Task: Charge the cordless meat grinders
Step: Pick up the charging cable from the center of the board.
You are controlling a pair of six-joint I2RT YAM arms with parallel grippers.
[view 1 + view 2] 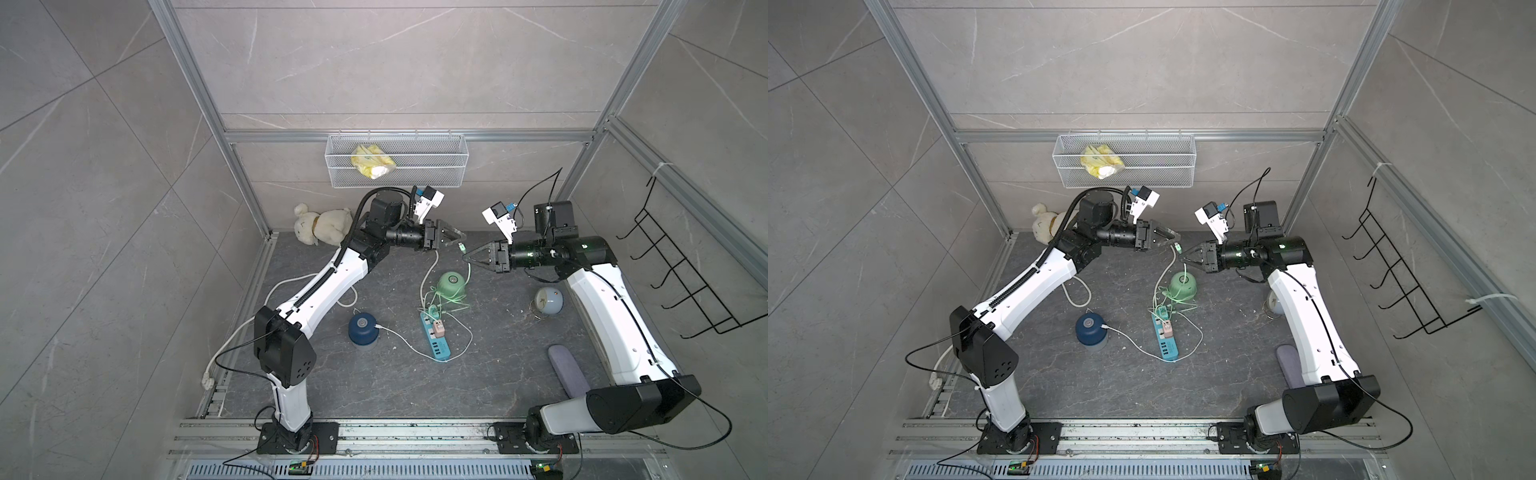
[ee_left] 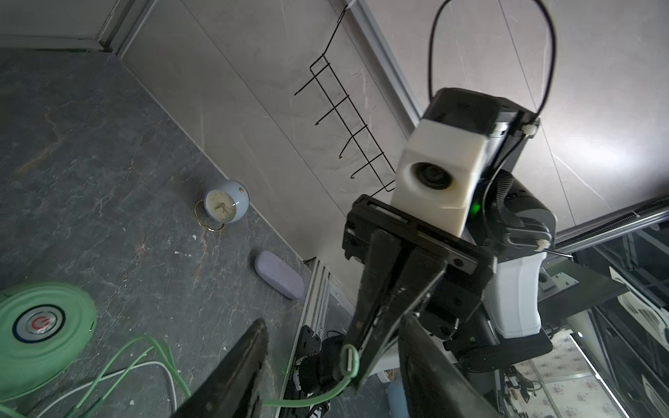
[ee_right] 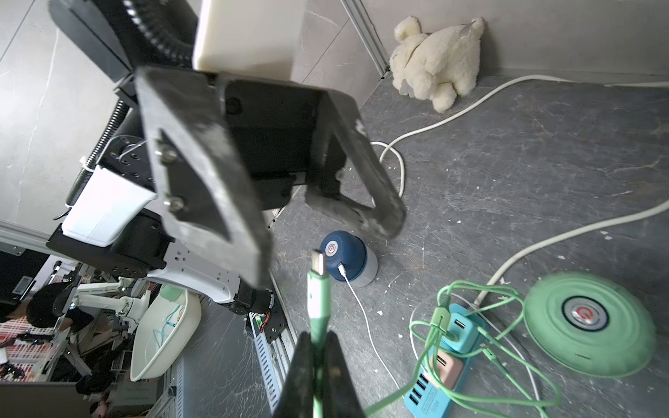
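Observation:
The navy blue meat grinder (image 1: pixel 362 326) (image 1: pixel 1090 326) (image 3: pixel 347 257) stands at the left of the floor with a white cable (image 3: pixel 342 269) plugged into its side. Further back, at the middle, the mint green meat grinder (image 1: pixel 453 284) (image 1: pixel 1182 284) (image 2: pixel 40 325) (image 3: pixel 590 322) stands with no cable in it. Above that one my right gripper (image 1: pixel 465 257) (image 3: pixel 318 336) is shut on a green cable, whose plug (image 3: pixel 318 275) (image 2: pixel 349 356) sticks out past its tips. My left gripper (image 1: pixel 457 239) (image 2: pixel 335 322) faces it, open, its fingers on either side of the plug without touching.
A blue power strip (image 1: pixel 436 338) with two adapters and tangled green cable lies in the middle. Also here are a pale blue clock (image 1: pixel 548 301), a purple case (image 1: pixel 567 370), a plush toy (image 1: pixel 322 226), a wire basket (image 1: pixel 397 178) on the back wall and a black rack (image 1: pixel 681 266).

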